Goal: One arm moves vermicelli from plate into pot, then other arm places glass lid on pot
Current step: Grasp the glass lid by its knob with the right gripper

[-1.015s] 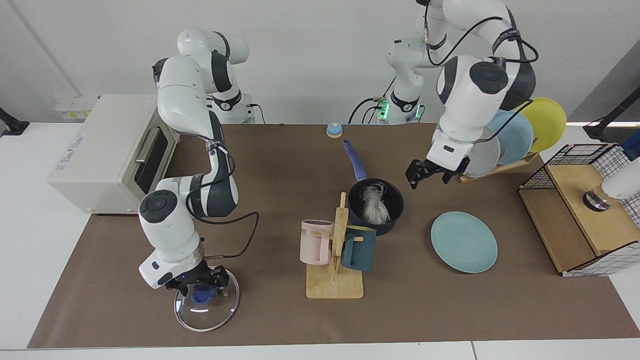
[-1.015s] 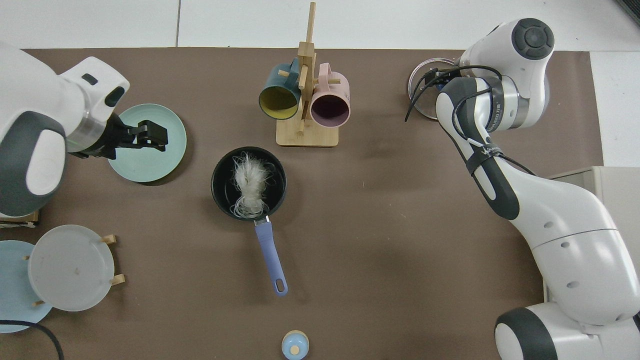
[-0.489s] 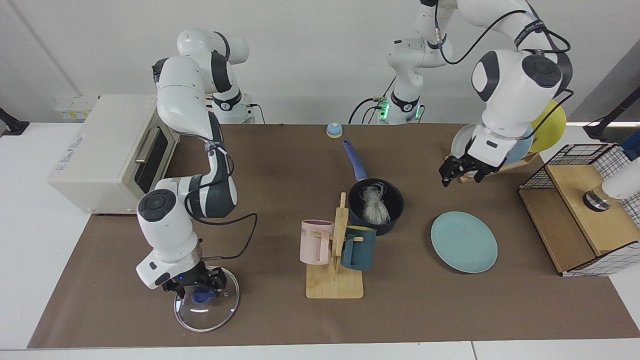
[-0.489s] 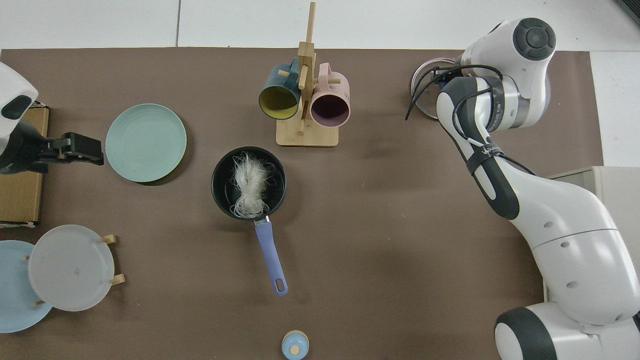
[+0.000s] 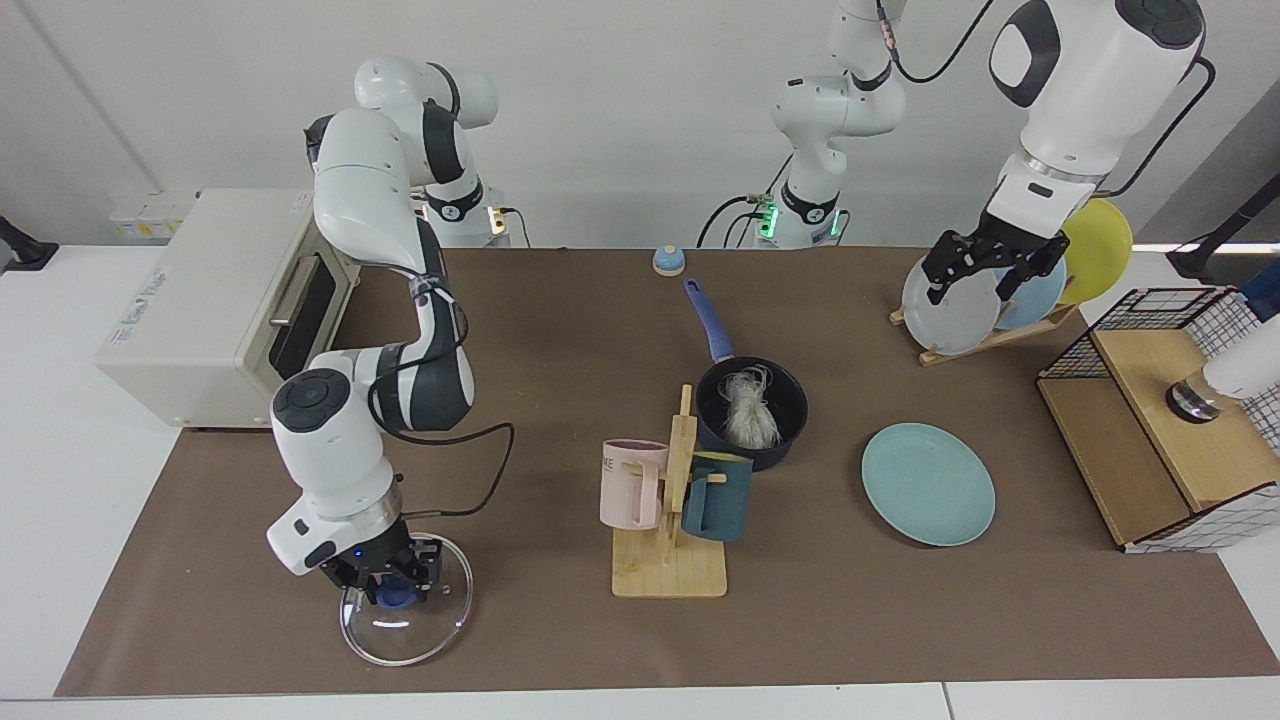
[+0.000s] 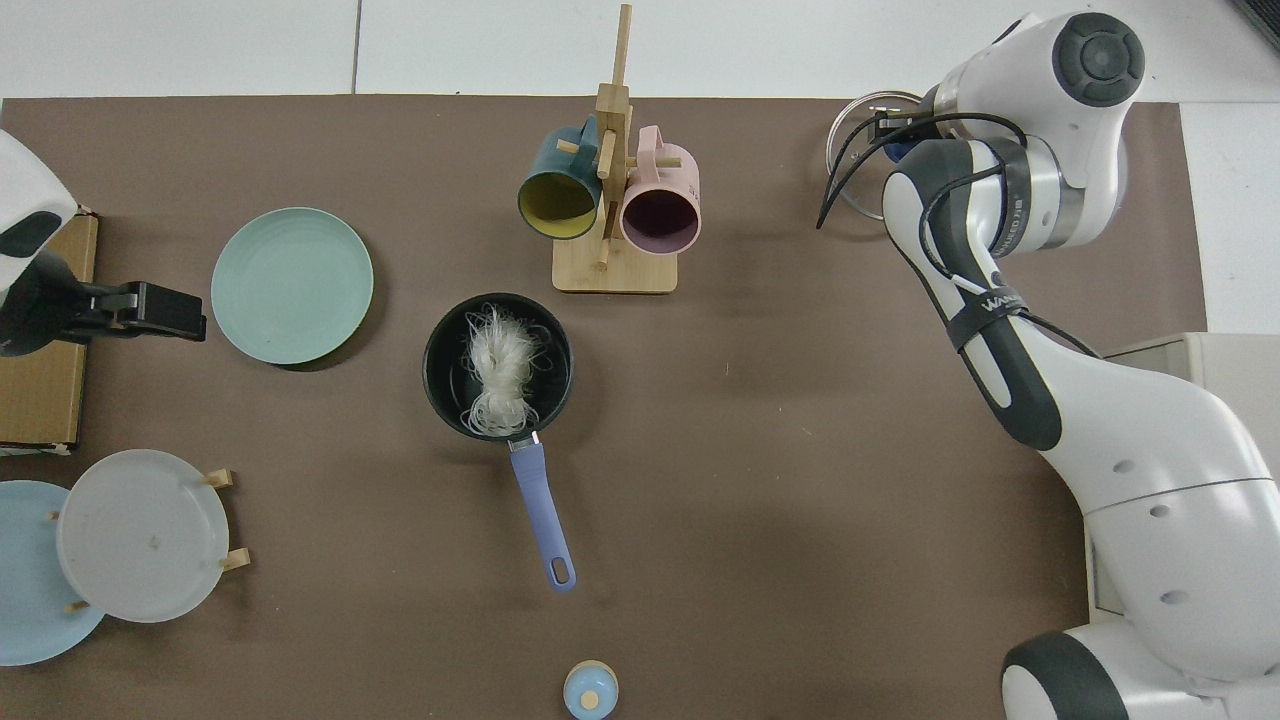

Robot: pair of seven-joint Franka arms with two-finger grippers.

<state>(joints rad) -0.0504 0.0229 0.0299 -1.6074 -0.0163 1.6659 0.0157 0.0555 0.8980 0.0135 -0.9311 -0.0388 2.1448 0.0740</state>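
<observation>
Vermicelli (image 5: 748, 412) already inside the pot (image 5: 752, 414) near the tabletop's middle; plate (image 5: 928, 484) bare beside it. Right gripper (image 5: 385, 581) closed on the blue knob of the glass lid (image 5: 405, 614), near the front edge of the tabletop. Left gripper (image 5: 985, 262) raised over the plate rack (image 5: 985, 335), fingers apart, holding nothing, waiting. To do well: lift straight, keep lid level, pass above the mug stand (image 5: 668, 560), center over the rim, lower slowly.

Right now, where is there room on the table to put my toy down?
The widest bare patch lies between the pot, its blue handle and the right arm's elbow. Another lies between the glass lid and the mug rack. It is crowded where pot, rack and plate stand close.
</observation>
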